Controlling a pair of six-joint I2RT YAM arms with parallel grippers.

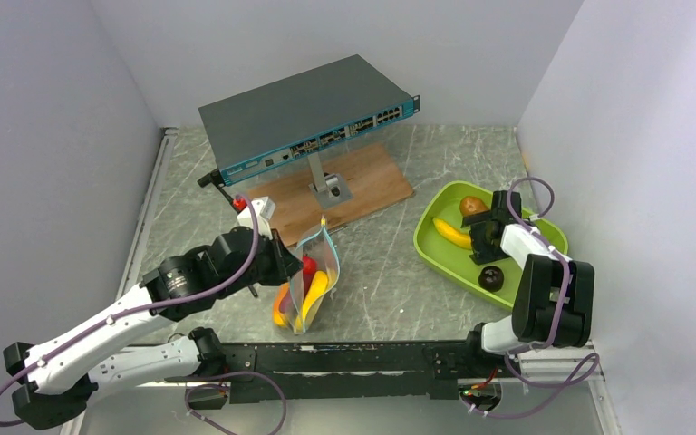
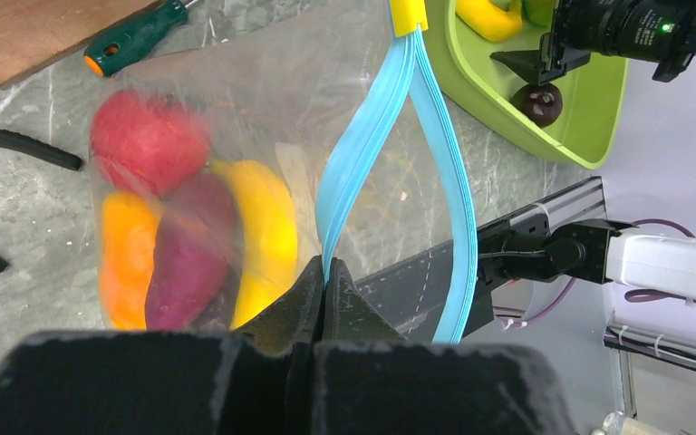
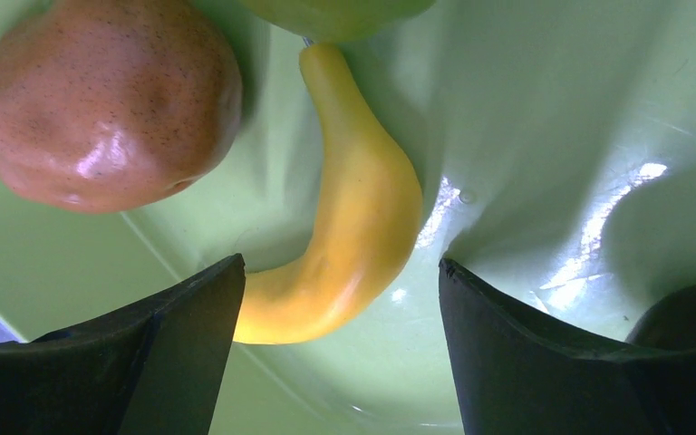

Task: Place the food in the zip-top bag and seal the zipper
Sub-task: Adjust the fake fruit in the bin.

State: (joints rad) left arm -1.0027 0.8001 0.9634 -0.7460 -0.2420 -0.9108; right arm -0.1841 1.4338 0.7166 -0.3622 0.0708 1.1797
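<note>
On the counter, centre front: bag, clear, mouth gaping. The left gripper pinches its near lip. The left wrist view adds what the top view cannot resolve:
- The gripper's jaws are closed on one strip of the teal zipper.
- The other strip bows away, and the two meet at a yellow slider at the far end.
- Contents, seen through the plastic: red piece, orange piece, eggplant, yellow piece, all packed together.

Right side: lime tray, well apart from the bag. The top view lists banana, brown fruit and a dark round fruit in it. The right gripper is low among them and hides the tray's middle. The right wrist view supplies the rest:
- Pear sits at the frame's upper edge, just beside the banana's stem.
- The jaws are spread wide, with the banana's lower end between them.
- One finger looks to be touching that end, though the angle leaves it uncertain.
- The gripper holds nothing.

Rear: grey switch on a stand over a wooden board. Screwdriver, green-handled, lies just beside the board and is clear only in the left wrist view.
</note>
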